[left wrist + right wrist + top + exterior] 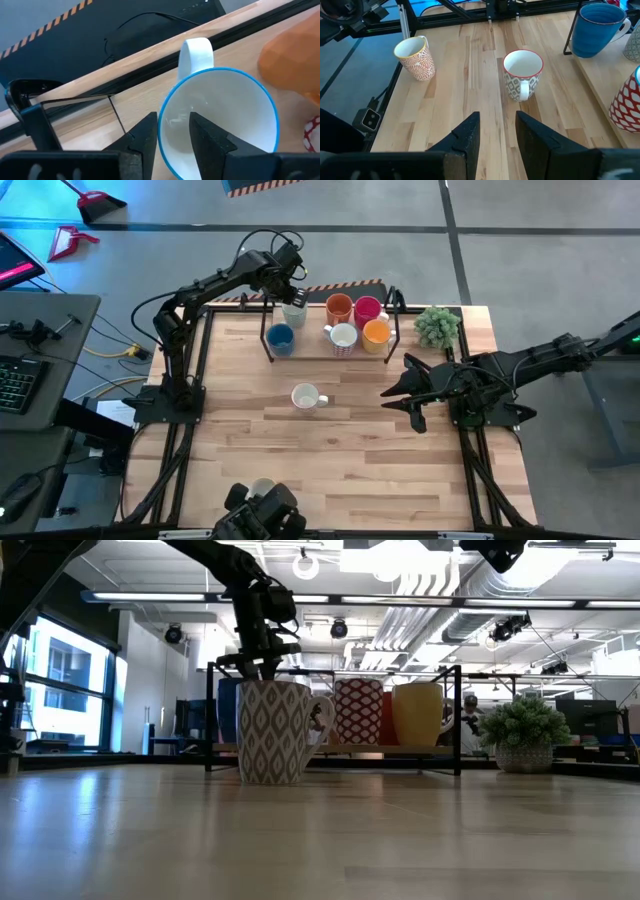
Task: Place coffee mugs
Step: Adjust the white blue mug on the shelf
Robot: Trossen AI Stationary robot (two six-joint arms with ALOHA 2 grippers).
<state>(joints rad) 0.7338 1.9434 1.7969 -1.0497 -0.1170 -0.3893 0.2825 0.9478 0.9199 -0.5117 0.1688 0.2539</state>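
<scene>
My left gripper (291,298) (172,125) reaches to the far edge and is part open at a white mug with a light-blue rim (293,314) (220,120), over the far left corner of a black-framed wooden shelf (311,346). On the shelf stand a blue mug (280,338), an orange one (339,307), a magenta one (367,309), a white patterned one (343,337) and a yellow-orange one (376,333). A grey-patterned mug (306,396) (522,75) stands at mid-table. My right gripper (392,395) (497,125) hovers open to its right. My left gripper straddles the mug's wall at the rim (165,131), one finger (205,137) inside the cup and the other (145,137) outside. It comes from above, about a quarter turn round the rim from the handle (196,50). The mug is upright; whether its base rests on the shelf I cannot tell.
An orange-patterned mug (415,57) stands near the table's near edge, close to the low camera (262,515). A small potted plant (437,326) sits at the far right corner beside the shelf. Bare wood lies between the middle mug and the near edge.
</scene>
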